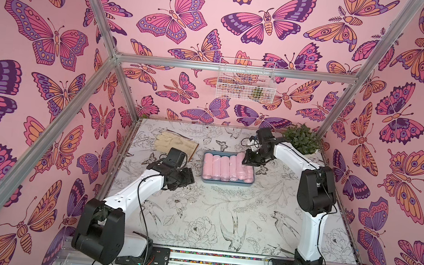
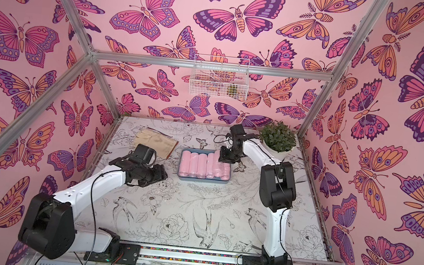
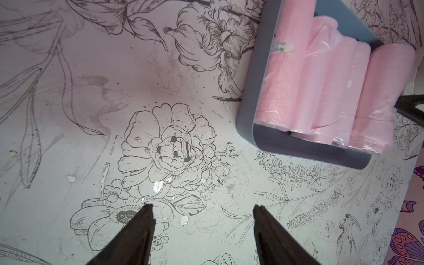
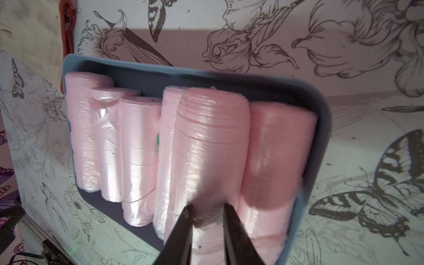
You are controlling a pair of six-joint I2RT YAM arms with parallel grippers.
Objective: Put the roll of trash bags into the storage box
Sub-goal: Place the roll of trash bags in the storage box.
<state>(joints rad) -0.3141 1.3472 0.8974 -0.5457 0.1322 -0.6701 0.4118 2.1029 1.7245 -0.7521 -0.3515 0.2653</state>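
Observation:
The blue-grey storage box [image 1: 226,184] [image 2: 201,180] sits mid-table with several pink rolls lying side by side in it. My right gripper [image 1: 247,162] [image 2: 223,158] [image 4: 207,208] is over the box's right end, shut on one end of a pink roll of trash bags [image 1: 241,159] [image 4: 211,146]. That roll lies tilted above the gap between two rolls near the box's right wall [image 4: 321,128]. My left gripper [image 1: 190,178] [image 3: 203,206] hovers open and empty above the bare table left of the box [image 3: 250,91].
Beige gloves [image 1: 174,143] lie at the back left of the table. A potted plant [image 1: 301,139] stands in the back right corner behind my right arm. A white wire basket [image 1: 245,81] hangs on the back wall.

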